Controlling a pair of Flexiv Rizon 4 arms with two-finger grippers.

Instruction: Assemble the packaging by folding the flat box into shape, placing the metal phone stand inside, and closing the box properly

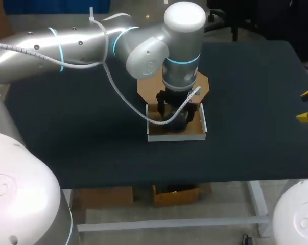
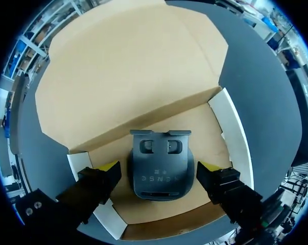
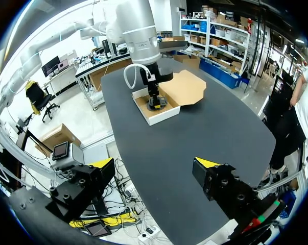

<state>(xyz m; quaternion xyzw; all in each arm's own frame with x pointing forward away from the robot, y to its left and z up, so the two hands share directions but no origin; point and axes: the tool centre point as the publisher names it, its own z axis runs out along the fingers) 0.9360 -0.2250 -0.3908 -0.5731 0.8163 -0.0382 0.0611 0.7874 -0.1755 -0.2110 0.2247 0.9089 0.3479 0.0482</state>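
Left claw (image 2: pixel 157 167) hangs wide open, gripping nothing, astride the phone stand (image 2: pixel 160 178) inside the box (image 2: pixel 235 138), so I'd lift straight up.

A robotics lab: left robot arm (image 1: pixel 67 48) over black worktable (image 1: pixel 256 112).

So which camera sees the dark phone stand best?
The left wrist view: the dark grey metal phone stand lies whole in the open cardboard box, between open jaws. The head view mostly hides it behind the left arm; the right wrist view shows it tiny.
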